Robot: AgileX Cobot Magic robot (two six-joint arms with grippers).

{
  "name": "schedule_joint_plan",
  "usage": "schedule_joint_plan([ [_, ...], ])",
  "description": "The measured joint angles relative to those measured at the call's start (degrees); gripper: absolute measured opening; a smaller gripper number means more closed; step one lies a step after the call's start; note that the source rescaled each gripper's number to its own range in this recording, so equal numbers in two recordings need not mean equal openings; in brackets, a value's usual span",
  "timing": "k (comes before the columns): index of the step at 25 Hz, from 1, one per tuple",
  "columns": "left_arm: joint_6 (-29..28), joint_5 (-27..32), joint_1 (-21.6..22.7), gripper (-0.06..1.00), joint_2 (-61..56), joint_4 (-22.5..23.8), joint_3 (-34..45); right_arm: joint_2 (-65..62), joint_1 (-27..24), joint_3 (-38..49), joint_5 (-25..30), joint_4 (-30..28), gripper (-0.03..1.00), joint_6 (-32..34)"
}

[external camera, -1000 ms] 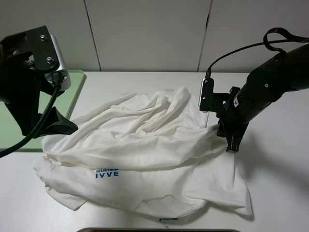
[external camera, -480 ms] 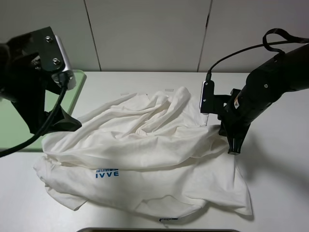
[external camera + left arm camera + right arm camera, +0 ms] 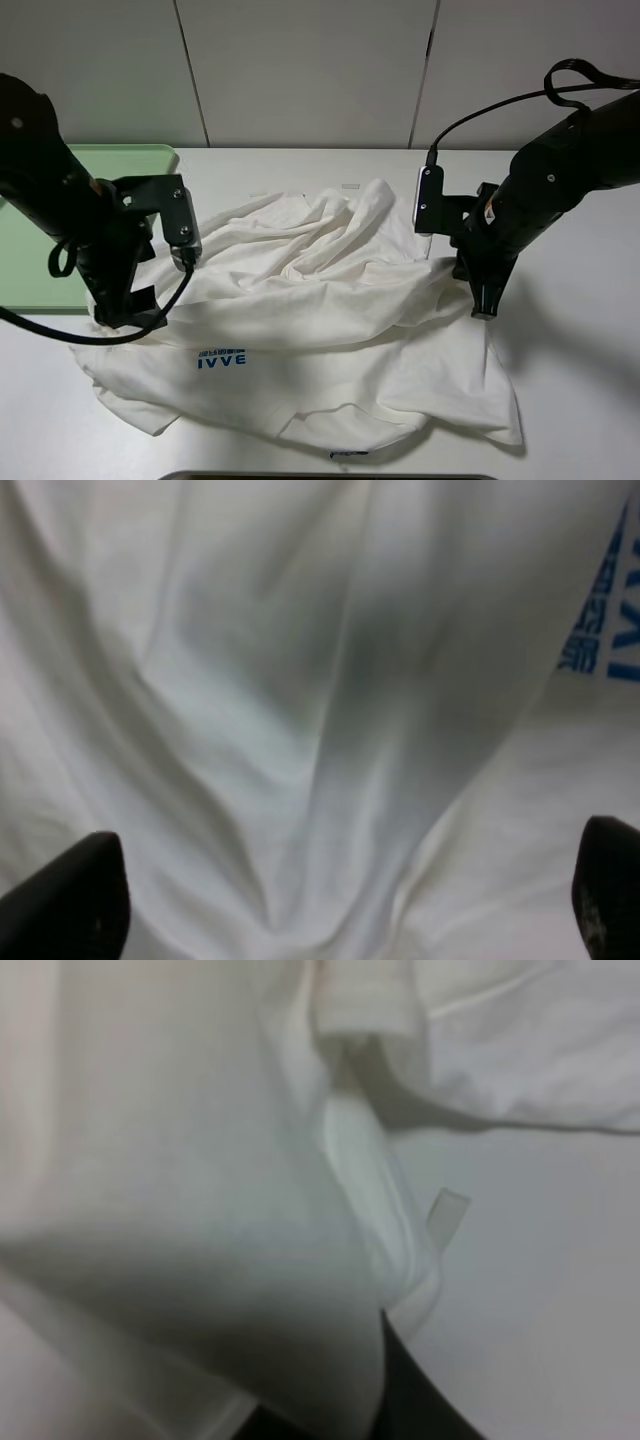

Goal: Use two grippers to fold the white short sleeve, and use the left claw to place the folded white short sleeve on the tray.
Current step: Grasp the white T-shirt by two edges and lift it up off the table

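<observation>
The white short sleeve (image 3: 320,300) lies crumpled across the table, its blue lettering (image 3: 221,359) towards the front left. My left gripper (image 3: 125,308) is down at the shirt's left edge. In the left wrist view its fingertips (image 3: 70,905) stand wide apart, open over the rumpled white short sleeve (image 3: 300,710), with nothing between them. My right gripper (image 3: 483,303) is at the shirt's right edge. In the right wrist view one dark finger (image 3: 420,1395) shows under a fold of the white short sleeve (image 3: 200,1220), and the jaws are shut on it. The light green tray (image 3: 120,160) lies at the far left.
Small pale tape strips (image 3: 350,186) lie on the white table behind the shirt, and one strip (image 3: 447,1210) shows beside the right gripper. A dark edge (image 3: 330,476) runs along the table's front. The wall panels stand close behind the table.
My left arm has dropped from up high down to the shirt's left edge, jaws still open. My right gripper has closed on the shirt's right edge.
</observation>
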Motion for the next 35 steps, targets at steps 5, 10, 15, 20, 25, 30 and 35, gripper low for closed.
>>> schedule_joint_plan([
  [5, 3.5, -0.48, 0.0, 0.86, 3.27, 0.97, 0.0, 0.0, 0.0, 0.0, -3.66, -0.16, 0.0, 0.0],
  [10, 3.98, 0.64, 0.0, 0.85, 4.97, 2.91, 0.0, 0.0, 0.0, 0.0, -5.07, -0.16, 0.0, 0.0],
  [15, 4.19, 0.95, 0.0, 0.84, 7.8, 6.21, 0.0, 0.0, 0.0, 0.0, -4.64, -0.16, 0.0, 0.87],
  [20, 5.72, 0.7, 0.0, 0.83, 8.11, 6.74, 0.0, 0.0, 0.0, 0.0, -4.64, -0.21, 0.0, 1.42],
  [25, 6.28, -0.65, 0.0, 0.81, 8.11, 6.81, 0.0, 0.0, 0.0, 0.0, -4.58, -0.21, 0.0, 1.8],
  [30, 6.51, -3.64, 0.0, 0.8, 8.11, 6.75, 0.0, 0.0, 0.0, 0.0, -4.53, -0.21, 0.0, 3.9],
  [35, 6.83, -4.55, 0.0, 0.8, 8.11, 6.57, 1.38, 0.0, 0.0, 0.0, -4.52, -0.21, 0.0, 4.22],
])
